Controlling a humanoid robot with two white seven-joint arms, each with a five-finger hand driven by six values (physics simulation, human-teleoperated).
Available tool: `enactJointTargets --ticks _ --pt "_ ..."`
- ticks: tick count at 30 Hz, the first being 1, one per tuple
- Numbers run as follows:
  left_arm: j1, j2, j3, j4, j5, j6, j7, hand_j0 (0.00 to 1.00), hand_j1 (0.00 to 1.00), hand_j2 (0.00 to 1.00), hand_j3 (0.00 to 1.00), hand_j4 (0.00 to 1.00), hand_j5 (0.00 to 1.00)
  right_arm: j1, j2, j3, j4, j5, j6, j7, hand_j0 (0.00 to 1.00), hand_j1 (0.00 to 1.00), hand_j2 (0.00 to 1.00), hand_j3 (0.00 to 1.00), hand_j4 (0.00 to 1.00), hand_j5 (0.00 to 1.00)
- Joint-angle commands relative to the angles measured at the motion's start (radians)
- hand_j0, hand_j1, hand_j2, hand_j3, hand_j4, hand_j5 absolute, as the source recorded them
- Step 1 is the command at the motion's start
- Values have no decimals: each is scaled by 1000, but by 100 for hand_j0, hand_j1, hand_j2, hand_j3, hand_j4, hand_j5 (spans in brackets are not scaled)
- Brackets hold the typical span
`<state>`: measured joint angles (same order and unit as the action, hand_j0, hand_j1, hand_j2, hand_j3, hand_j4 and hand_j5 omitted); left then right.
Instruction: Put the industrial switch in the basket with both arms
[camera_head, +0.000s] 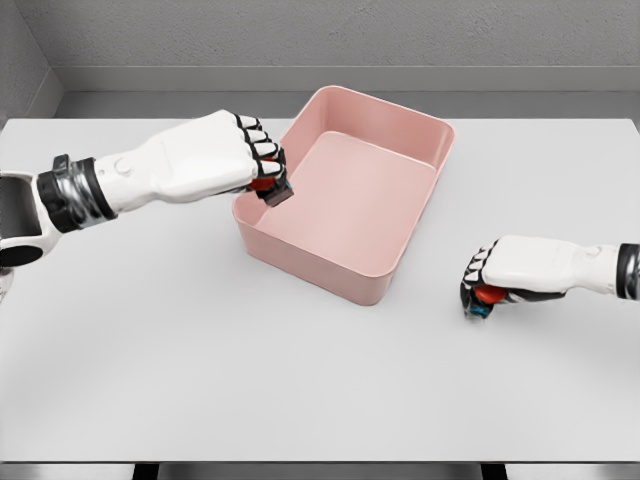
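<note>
The left hand (262, 170) is clamped on a dark switch (272, 188) at the pink basket's (425, 160) left rim; carry it further inward before letting go, so it clears the wall. The right hand (487, 283), curled around a second switch (486, 296) on the tabletop (150, 350) right of the basket, should lift straight up first.

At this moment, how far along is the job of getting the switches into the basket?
Nothing is in the pink basket yet; its floor shows bare. The left hand holds a dark switch at the basket's near-left rim, not released. The right hand is closed on a second switch down at the table, right of the basket. Left: drop the first, carry over the second.
</note>
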<state>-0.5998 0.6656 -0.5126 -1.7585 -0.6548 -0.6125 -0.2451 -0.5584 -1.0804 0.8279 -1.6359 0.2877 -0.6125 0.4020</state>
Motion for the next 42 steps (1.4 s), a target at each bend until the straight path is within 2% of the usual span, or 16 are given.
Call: enactJointTargets --ticks 1,7,9,16,25,29,30,33,37,42 --pt "-2 -41 -3 4 4 2 -26 34 34 34 34 34 34 -2 -1 -6 2 -21 2 -2 48 48 48 48 48 48" --pt "-44 -136 -47 50 -46 2 -45 34 34 34 34 34 34 -15 -1 -18 16 -48 2 0 46 46 46 46 46 46" --pt "-49 -176 -49 96 -58 2 -62 34 34 34 34 34 34 -25 -1 -19 16 -59 2 1 45 45 45 45 45 45" --pt "-92 -277 -116 234 -108 2 -62 34 34 34 34 34 34 -52 2 -19 30 -94 2 3 44 44 44 44 44 44" --pt "-120 -331 -152 395 -121 2 -62 34 34 34 34 34 34 -109 4 -19 33 -131 2 6 43 43 43 43 43 43" --pt "-130 -351 -158 448 -123 2 -62 34 34 34 34 34 34 -126 23 -18 34 -131 2 6 43 43 43 43 43 43" --pt "-130 -351 -158 448 -121 2 -62 36 36 36 36 36 36 -132 25 -18 34 -131 2 6 43 43 43 43 43 43" --pt "-138 -353 -158 441 -118 2 -62 60 60 60 60 60 60 -138 25 -18 34 -137 2 6 42 42 42 42 42 42" --pt "-137 -356 -158 438 -120 2 -63 66 66 66 66 66 66 -153 28 -18 34 -139 2 6 42 42 42 42 42 42" --pt "-137 -357 -158 433 -118 2 -69 67 67 67 67 67 67 -169 31 -18 34 -150 2 6 41 41 41 41 41 41"
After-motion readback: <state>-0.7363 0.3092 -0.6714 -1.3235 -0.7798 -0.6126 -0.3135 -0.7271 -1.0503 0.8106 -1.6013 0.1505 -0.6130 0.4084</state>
